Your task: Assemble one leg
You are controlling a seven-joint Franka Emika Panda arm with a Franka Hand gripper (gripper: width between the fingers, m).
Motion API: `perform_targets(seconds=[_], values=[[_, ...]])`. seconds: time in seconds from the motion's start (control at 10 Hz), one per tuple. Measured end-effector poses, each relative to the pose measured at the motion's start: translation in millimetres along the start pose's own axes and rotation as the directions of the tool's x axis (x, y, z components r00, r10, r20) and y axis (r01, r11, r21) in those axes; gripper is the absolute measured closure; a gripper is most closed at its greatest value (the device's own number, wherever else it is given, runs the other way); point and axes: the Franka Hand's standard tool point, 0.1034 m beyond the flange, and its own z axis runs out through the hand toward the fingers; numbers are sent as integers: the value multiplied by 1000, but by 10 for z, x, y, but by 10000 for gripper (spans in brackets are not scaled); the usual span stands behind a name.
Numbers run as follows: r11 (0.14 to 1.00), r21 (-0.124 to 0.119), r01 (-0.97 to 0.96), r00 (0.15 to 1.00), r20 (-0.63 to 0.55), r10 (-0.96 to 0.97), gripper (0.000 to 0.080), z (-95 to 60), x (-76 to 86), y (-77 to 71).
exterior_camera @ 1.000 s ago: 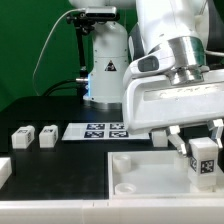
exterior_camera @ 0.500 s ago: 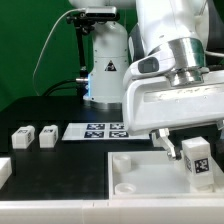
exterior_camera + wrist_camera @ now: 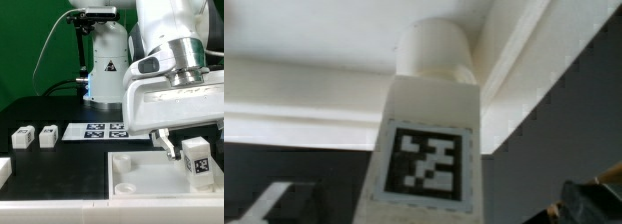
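Note:
One leg (image 3: 198, 160), a small white block with a black-and-white tag, stands upright in a corner recess of the large white tray (image 3: 140, 178) at the exterior view's right. My gripper (image 3: 196, 142) hangs right over it, open, its fingers (image 3: 167, 146) spread clear of the block on both sides. The wrist view shows the same leg (image 3: 429, 160) close up, its round end (image 3: 438, 50) against the tray (image 3: 313, 40). There is a gap between the leg and each finger of the gripper (image 3: 434, 205).
Two more white legs (image 3: 22, 136) (image 3: 47, 135) lie on the black table at the exterior view's left, with another white piece (image 3: 3, 170) at the edge. The marker board (image 3: 97, 129) lies behind the tray. The robot's base (image 3: 105, 65) stands at the back.
The jaws have opened and let go of the leg. The right finger has moved away from it, and the leg stays standing in the tray's corner.

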Motion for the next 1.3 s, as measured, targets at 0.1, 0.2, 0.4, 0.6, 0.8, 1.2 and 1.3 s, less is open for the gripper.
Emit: perform_targets(seconds=[0.1,0.2,0.4,0.6,0.8,1.2,1.3], values=[[1000,11,2,997,82,-3,150,-113,74,8],[1000,10,0,997,82,-1,150,-156,168,31],[999,35,-10,973,231,1,150,-95,86,13],[997,66,-25,914,405,-4,150,-85,111,0],[993,103,-53,802,598,-19,150,-111,60,-38],[992,92,-89,781,624,12,150,40,-4,-52],[991,76,-109,779,626,38,271,42,-3,-54]])
